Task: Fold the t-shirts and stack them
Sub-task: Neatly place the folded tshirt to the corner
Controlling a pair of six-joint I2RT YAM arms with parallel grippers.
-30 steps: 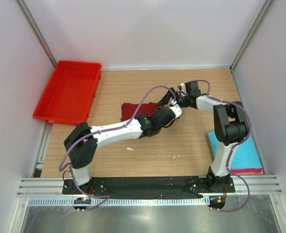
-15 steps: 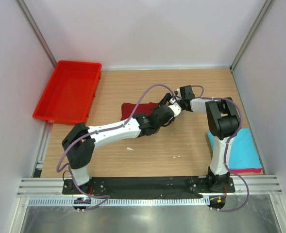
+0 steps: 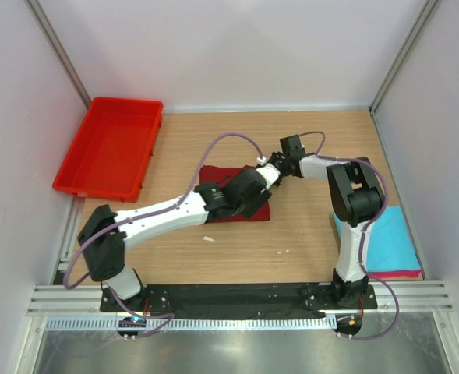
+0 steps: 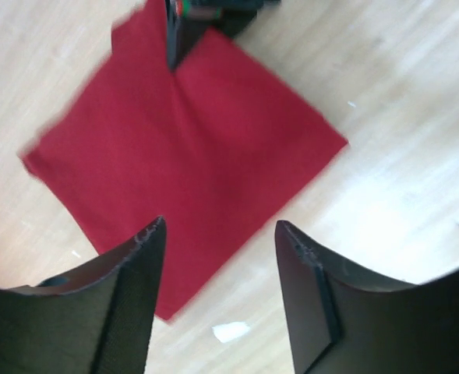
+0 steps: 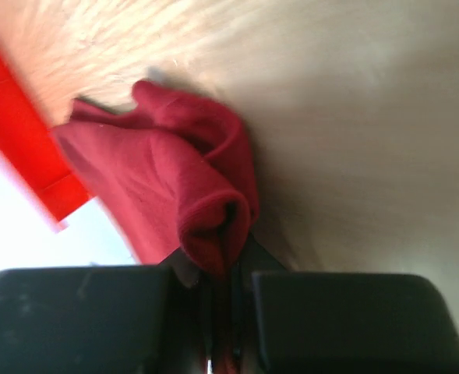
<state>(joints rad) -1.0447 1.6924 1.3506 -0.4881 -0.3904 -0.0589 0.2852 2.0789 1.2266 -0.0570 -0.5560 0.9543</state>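
- We see the overhead view evenly bright, sharp.
- Left wrist: the table (image 4: 416,117) glares pale; edges of the maroon shirt (image 4: 190,156) smear.
- Right wrist: background soft.

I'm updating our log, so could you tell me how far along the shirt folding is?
Done: the turquoise shirt lies folded on the pink shirt at the right. In hand: the maroon shirt lies as a flat rectangle, right gripper pinching its edge, left gripper open above it. Left: putting it on that stack.
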